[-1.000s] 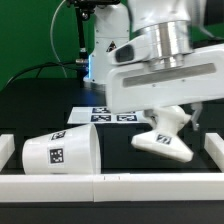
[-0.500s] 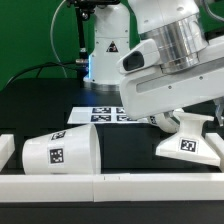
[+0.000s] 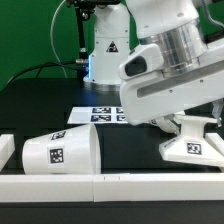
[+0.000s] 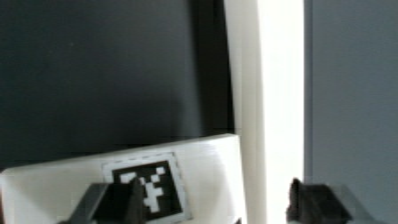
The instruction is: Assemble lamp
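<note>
Exterior view, items as found: lamp base [image 3: 193, 148], matte white and wedge-like, is recorded at the exterior view's right, directly beneath the wrist housing of the arm [image 3: 160, 60]; its tagged face is turned toward the camera and is kept level; its upper part is hidden behind the housing; it is placed low over the black surface [image 3: 125, 150], though contact with that surface cannot be confirmed; it is located close to the white border rail [image 3: 100, 185] where the rail runs back at the exterior view's right. Lamp shade [image 3: 60, 150], large, tapered and white, is laid on its side on the surface at the exterior view's left, well apart from the base; two square tags are shown on its flank; the rail's front section is set just before it. Marker board [image 3: 100, 113], flat and white with black tags, is laid on the surface behind the shade; it is partly hidden by the arm.

Wrist view: claw [image 4: 205, 205] is seen with two dark fingers [image 4: 103, 203] set partway apart; the base is taken between them and the claw is judged clamped on it; one finger is overlapped on the tagged face, the other is shown past that face's edge, so pad contact itself is not plainly shown; the rail is seen as a pale strip alongside the base.
</note>
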Controlling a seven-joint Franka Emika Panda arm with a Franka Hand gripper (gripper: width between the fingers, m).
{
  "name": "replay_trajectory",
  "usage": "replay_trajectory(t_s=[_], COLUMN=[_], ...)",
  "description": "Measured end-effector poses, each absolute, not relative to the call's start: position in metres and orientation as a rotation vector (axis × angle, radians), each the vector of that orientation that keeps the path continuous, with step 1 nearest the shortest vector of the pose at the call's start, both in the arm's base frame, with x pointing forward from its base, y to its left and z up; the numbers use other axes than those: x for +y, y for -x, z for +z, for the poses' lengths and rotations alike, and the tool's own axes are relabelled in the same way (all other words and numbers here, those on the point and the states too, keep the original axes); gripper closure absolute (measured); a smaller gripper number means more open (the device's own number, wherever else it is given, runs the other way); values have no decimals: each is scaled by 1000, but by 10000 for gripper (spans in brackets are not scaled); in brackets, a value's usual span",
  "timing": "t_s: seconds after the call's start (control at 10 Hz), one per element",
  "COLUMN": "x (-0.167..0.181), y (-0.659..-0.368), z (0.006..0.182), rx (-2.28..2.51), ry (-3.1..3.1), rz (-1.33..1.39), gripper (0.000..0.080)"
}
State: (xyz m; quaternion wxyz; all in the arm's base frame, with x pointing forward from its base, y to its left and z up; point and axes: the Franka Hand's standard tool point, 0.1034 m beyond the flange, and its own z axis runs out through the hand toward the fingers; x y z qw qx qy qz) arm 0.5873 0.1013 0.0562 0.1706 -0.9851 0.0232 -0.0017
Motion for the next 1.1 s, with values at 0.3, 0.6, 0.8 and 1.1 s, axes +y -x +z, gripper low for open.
replay_trajectory(t_s=[0.3, 0.6, 0.8, 1.1], x=[102, 98, 102, 107], y=[-584, -575, -584, -595], z=[48, 47, 43, 35], rx=[16, 4, 8, 48], ry=[2797, 2767, 2735, 2739], rz=[0, 137, 201, 190], gripper=[404, 404, 404, 404])
